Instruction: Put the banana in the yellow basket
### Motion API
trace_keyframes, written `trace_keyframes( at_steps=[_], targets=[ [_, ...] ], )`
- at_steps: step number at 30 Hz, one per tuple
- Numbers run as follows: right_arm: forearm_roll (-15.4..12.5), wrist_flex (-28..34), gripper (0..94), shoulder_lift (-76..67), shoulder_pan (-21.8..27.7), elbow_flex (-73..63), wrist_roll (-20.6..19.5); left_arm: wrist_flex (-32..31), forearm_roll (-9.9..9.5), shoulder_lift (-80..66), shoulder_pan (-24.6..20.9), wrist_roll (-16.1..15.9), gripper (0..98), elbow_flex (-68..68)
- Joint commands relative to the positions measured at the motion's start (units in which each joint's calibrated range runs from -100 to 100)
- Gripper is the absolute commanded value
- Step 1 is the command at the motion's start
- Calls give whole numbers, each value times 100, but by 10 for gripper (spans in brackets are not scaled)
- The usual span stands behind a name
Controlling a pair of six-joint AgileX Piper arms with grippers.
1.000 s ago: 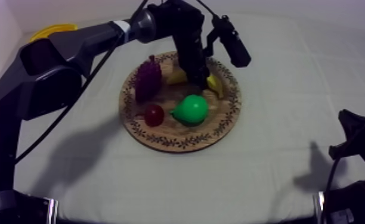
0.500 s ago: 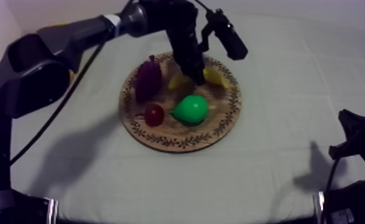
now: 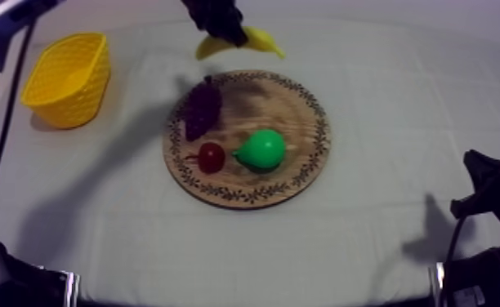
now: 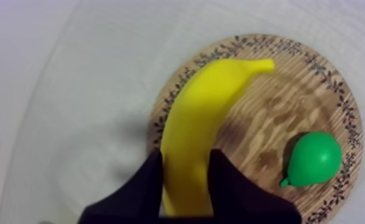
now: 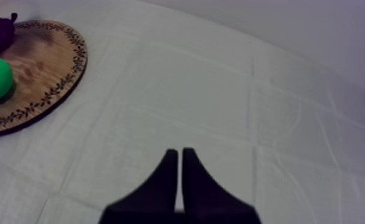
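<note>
**Grey-white cloth, banana aloft, basket waiting at the far-left corner**

Table cloth (image 3: 400, 98) mostly bare around a round wooden board (image 3: 296, 104) near the middle. Left gripper (image 3: 227, 34) clenched on the banana (image 3: 257, 39), one black finger at each side across its width, as seen close up from the left wrist (image 4: 185, 158). Banana clear of the wood, hanging above the board's far rim toward the table's far edge. Long axis roughly level and running across the table from left to right, stem end pointing away from the fingers.

Yellow basket (image 3: 73, 90) standing at the far-left corner, well apart from the board and off to the left of the held fruit. Nothing visible inside it. Judged next: a sideways carry leftward along the far edge, then a lowering over the open mouth. Probably worth turning the long axis along the basket's longer side, to keep an end from catching on the rim.

Left on the board: bunch of grapes (image 3: 203, 108) at its left, small red fruit (image 3: 212, 157) just beside a green pear (image 3: 261, 149) nearer the front.

Right gripper (image 5: 179, 154) pressed together into a narrow wedge, grasping nothing, low over bare cloth at the right side, far from the basket. Left arm plainly the nearer one.
</note>
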Motion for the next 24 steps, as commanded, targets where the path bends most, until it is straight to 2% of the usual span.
trace_keyframes(
  at_steps=[1,11,24],
  targets=[
    [1,-2,6,-3,2,-5,2,20,0,-355,-98,7,278,10],
    [1,-2,6,-3,2,-5,2,218,15,-1409,-826,35,274,4],
    [1,-2,6,-3,2,-5,2,230,18,-2235,-2319,-63,274,284]
  ],
)
